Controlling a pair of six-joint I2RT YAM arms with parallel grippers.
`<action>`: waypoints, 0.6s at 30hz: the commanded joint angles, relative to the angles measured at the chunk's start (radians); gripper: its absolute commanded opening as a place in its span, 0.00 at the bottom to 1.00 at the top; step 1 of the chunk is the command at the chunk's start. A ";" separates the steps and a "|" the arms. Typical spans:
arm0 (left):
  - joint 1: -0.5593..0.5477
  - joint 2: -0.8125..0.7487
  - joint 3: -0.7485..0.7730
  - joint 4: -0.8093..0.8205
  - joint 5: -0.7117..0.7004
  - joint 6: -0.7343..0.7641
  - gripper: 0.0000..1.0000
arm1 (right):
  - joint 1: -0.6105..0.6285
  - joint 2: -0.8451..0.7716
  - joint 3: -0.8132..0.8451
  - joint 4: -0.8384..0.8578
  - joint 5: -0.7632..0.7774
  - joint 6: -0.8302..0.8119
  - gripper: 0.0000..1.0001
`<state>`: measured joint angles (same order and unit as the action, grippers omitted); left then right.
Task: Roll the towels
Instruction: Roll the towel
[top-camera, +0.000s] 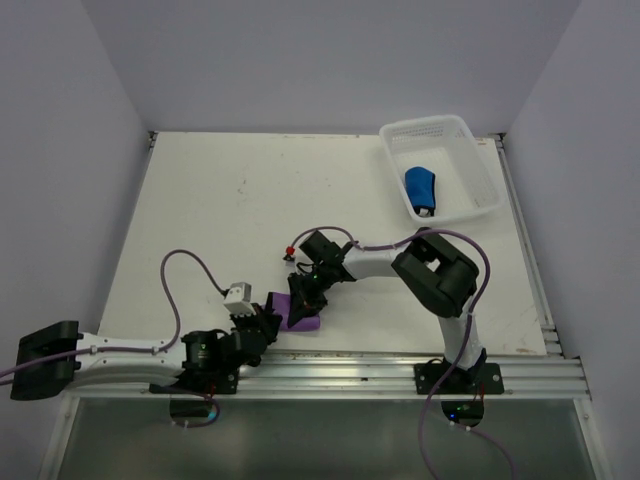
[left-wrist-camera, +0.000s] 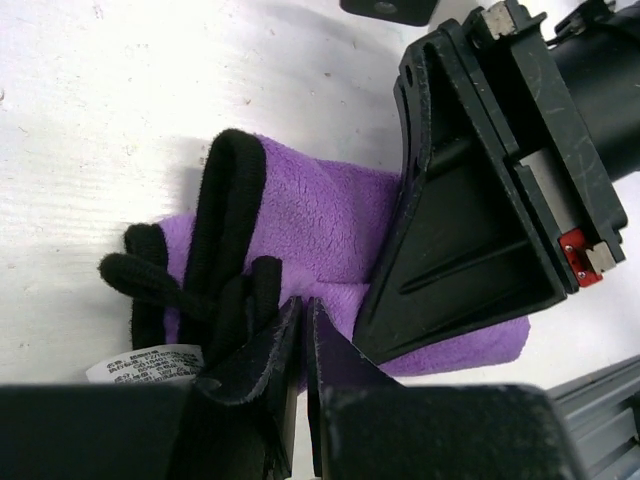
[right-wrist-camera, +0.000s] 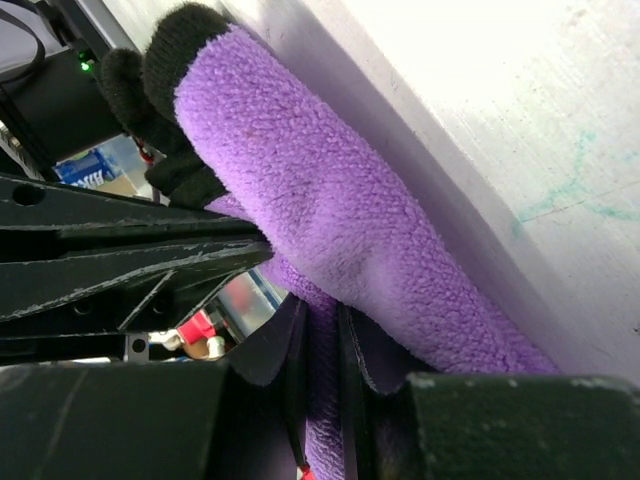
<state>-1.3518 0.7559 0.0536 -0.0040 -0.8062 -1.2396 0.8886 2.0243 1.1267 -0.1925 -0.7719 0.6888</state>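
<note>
Right gripper (right-wrist-camera: 322, 322) is clenched on the purple towel (right-wrist-camera: 330, 200): a fold of the fleece runs down between its fingers, while the rest of the cloth bulges over them as a thick, loosely wound bundle. Left gripper (left-wrist-camera: 303, 312) has its jaws drawn almost together at the bundle's hemmed end, where the black hem (left-wrist-camera: 228, 195) curls up in loops. The slit between them is too narrow to show whether any cloth is caught inside, so that cannot be told.

The two grippers meet nose to nose over the towel, which lies on the table (top-camera: 220, 220) near its front edge, between the two bases. That pairing makes sense for rolling. One side is pinned so the soft fleece cannot spring open, and the other gripper works at the hem, probably to tuck or tighten it. The bundle looks rolled but untidy, with hem corners sticking out on one side.

The blue towel (top-camera: 420, 188) lies as a compact roll inside the white basket (top-camera: 425, 124) at the far right corner, well apart from both arms, so that half of the job seems done. What is left, by the look of it, is to finish the purple roll neatly and likely carry it to the basket.
</note>
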 joint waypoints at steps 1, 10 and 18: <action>-0.006 0.118 -0.005 -0.048 -0.028 -0.110 0.09 | -0.007 0.008 0.024 -0.094 0.043 -0.009 0.05; -0.006 0.209 0.026 -0.064 -0.028 -0.143 0.07 | -0.023 -0.067 0.058 -0.163 0.080 -0.063 0.41; -0.006 0.189 0.009 -0.050 -0.016 -0.144 0.05 | -0.034 -0.226 0.062 -0.232 0.304 -0.181 0.53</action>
<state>-1.3563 0.9234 0.1005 0.0441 -0.8482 -1.3788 0.8623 1.9083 1.1660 -0.3477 -0.6285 0.5896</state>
